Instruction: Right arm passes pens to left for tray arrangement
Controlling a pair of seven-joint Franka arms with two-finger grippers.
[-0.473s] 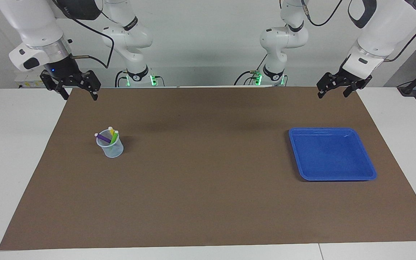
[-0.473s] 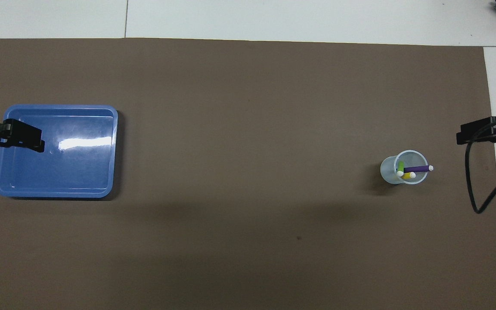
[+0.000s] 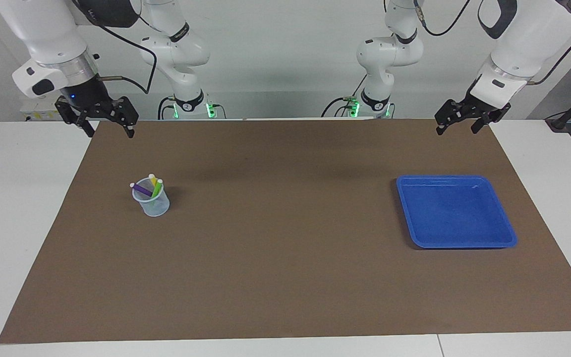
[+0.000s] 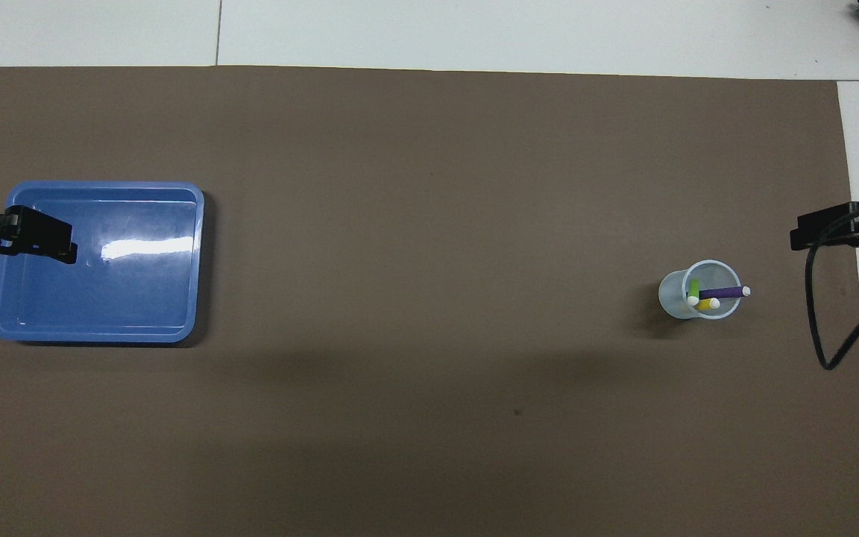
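Grippers up in the air at the robots' edge of the brown mat, both empty. Right gripper over the mat's corner at the right arm's end of the bench, fingers spread wide. Left gripper over the corner at the left arm's end, seemingly wide open too, though hard to read at this angle. Farther out: pale translucent cup upright toward the right arm's end, holding purple, green and yellow pens, pale tips poking above the rim. Blue tray flat on the mat toward the left arm's end, well apart from the cup.
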